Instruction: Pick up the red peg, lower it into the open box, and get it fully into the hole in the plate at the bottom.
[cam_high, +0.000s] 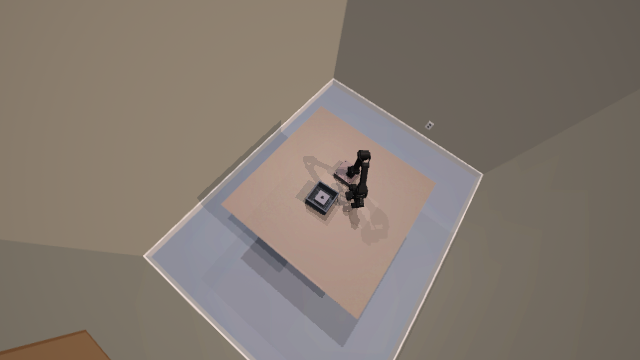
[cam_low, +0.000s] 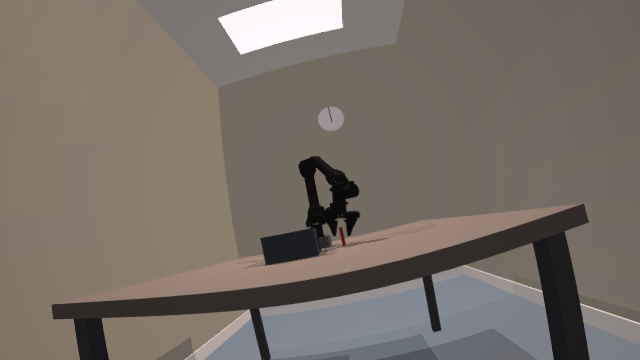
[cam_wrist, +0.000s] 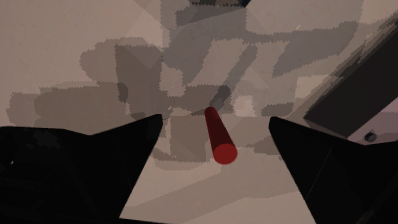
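Red and cylindrical, your slim peg (cam_low: 342, 236) (cam_wrist: 220, 135) stands on the pinkish-tan counter (cam_high: 280, 175) (cam_low: 400, 250), well inside its edges, between the black gripper's (cam_high: 357, 204) (cam_low: 343, 234) (cam_wrist: 216, 120) wide-spread, unloaded fingers. You have yet to grasp it, lift it, lower it into the dark open-topped box (cam_high: 315, 207) (cam_low: 291, 247) and seat it.

Dim room, bright ceiling panel (cam_low: 285, 24), overlapping jagged shadows, straight edges bowed in exterior view.
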